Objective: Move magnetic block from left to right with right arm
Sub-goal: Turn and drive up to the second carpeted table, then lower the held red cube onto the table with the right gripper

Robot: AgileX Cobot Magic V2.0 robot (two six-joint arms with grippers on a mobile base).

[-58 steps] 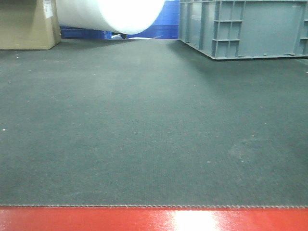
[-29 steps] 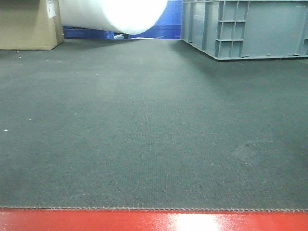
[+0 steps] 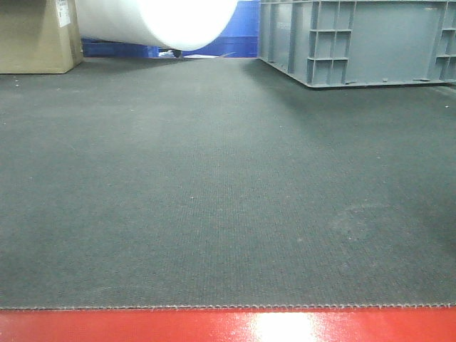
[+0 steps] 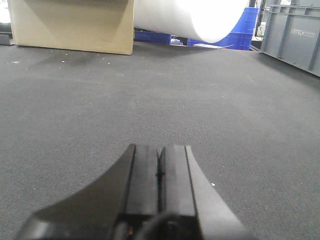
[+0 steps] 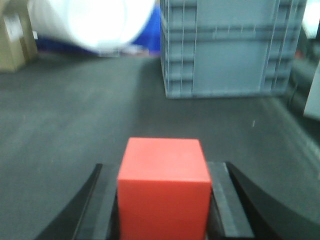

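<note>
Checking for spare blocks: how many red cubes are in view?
1. The red cube is clamped in the right gripper, seen only in the right wrist view; others may lie outside the frames.

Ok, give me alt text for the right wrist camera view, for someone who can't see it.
A small matte red cube sits clamped between the black fingers of the right gripper, filling the lower centre. Ahead on the dark grey mat stands a large grey plastic crate, with a blurred white roll at upper left.

Glare blows out white roll [image 3: 164,21]; right wrist view blurred; red strip [image 3: 107,326] shows hotspot.
</note>
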